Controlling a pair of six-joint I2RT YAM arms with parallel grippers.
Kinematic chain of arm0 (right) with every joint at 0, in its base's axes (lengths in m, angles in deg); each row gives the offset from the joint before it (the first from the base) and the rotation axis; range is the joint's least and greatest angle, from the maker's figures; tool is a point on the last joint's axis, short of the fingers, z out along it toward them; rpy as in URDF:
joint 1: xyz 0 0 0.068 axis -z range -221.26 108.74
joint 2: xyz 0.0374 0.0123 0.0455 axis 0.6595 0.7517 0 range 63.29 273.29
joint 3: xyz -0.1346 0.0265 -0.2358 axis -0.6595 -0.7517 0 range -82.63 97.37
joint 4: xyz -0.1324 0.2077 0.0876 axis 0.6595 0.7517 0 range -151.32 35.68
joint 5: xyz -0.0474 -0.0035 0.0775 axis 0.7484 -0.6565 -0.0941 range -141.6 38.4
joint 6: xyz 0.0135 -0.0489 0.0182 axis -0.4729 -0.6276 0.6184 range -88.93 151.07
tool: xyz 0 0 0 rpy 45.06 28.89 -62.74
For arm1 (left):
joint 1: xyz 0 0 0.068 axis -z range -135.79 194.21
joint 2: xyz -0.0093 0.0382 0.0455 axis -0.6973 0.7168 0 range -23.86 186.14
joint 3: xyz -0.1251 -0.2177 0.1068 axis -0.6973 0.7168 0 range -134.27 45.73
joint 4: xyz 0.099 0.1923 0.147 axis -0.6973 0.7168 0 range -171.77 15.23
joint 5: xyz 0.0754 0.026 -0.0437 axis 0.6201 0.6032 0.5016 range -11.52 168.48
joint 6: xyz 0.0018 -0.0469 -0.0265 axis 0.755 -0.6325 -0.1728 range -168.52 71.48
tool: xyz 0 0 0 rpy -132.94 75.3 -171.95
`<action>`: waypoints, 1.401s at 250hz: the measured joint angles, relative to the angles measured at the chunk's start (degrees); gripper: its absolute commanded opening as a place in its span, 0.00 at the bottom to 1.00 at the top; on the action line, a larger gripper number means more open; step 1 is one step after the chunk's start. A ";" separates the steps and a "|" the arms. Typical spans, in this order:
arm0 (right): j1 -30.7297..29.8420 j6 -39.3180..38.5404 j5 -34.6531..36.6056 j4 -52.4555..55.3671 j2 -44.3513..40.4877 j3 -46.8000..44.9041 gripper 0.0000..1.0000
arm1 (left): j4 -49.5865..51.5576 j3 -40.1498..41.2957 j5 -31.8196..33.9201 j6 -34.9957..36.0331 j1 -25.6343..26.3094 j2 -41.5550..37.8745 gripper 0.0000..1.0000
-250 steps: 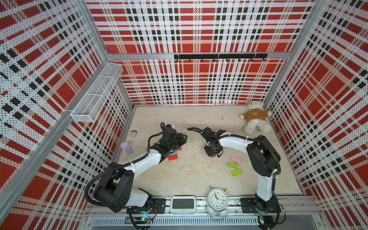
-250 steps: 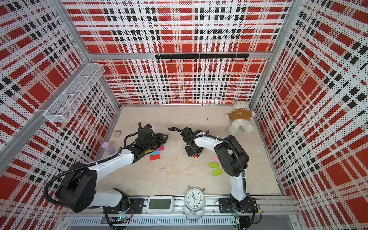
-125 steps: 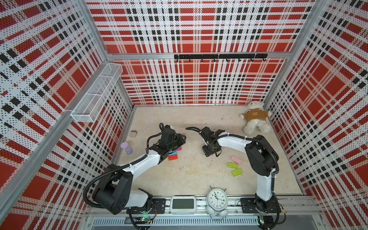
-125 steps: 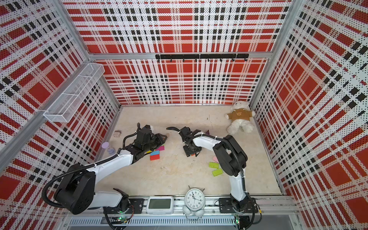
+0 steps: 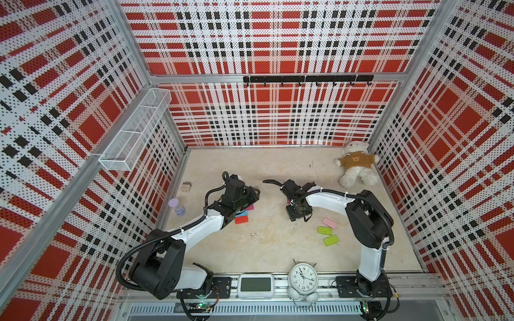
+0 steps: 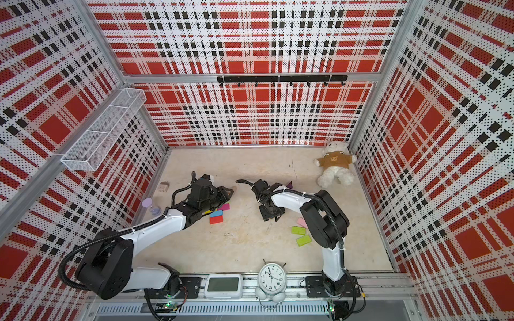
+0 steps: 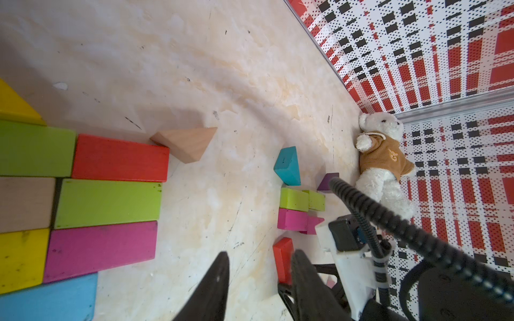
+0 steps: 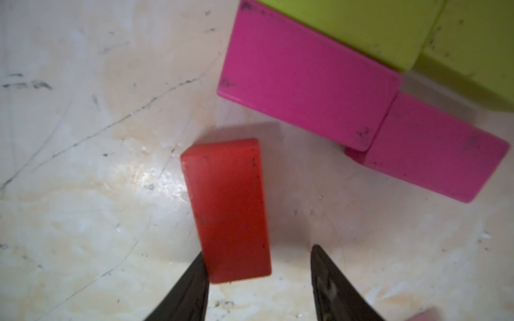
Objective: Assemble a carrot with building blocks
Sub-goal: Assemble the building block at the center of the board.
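My right gripper [image 8: 257, 250] stands open over a red block [image 8: 228, 208] that lies flat on the floor; one finger is beside it and the other is well apart. Two magenta blocks [image 8: 306, 80] and lime green blocks [image 8: 361, 25] lie just beyond. My left gripper [image 7: 260, 254] is open with only bare floor between its fingers. Near it sits a packed group of blocks: lime green [image 7: 108, 203], red [image 7: 119, 158], magenta [image 7: 100, 247], yellow [image 7: 22, 258], blue [image 7: 47, 300] and a tan triangle [image 7: 186, 144]. In both top views the grippers [image 5: 254, 191] [image 5: 299, 218] face each other mid-floor.
A pink block [image 5: 329, 222] and two lime blocks [image 5: 325, 230] lie by the right arm. A teddy bear [image 5: 356, 166] sits in the back right corner. A purple hourglass toy [image 5: 176, 206] and beige plug cube [image 5: 186, 186] are at the left wall. A clock [image 5: 302, 279] stands at the front edge.
My right gripper has opened and let go of the red block, which now rests on the floor. The left arm has hardly moved.
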 measured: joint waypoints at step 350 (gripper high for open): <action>4.57 2.08 4.09 1.05 -0.07 0.44 0.53 | -0.26 -4.20 -2.78 -0.74 7.65 10.97 0.35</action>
